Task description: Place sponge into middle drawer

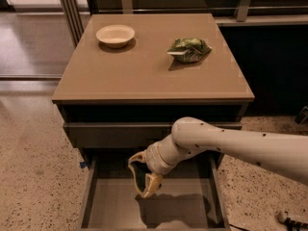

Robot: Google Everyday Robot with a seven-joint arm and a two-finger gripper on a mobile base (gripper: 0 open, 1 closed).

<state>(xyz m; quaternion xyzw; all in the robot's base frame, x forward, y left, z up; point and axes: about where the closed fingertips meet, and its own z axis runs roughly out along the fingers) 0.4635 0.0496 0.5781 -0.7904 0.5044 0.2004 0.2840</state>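
My gripper hangs from the white arm over the open middle drawer, near its back left part and a little above the floor. The fingers are closed around a small dark green piece, the sponge, of which only the dark side shows. The drawer is pulled out from the bottom of the cabinet, with a flat grey-brown floor and thin side walls. The gripper's shadow falls on the drawer floor.
On the cabinet top stand a pale bowl at the back left and a green-and-white snack bag at the back right. A closed drawer front sits above the open one. Speckled floor lies on both sides.
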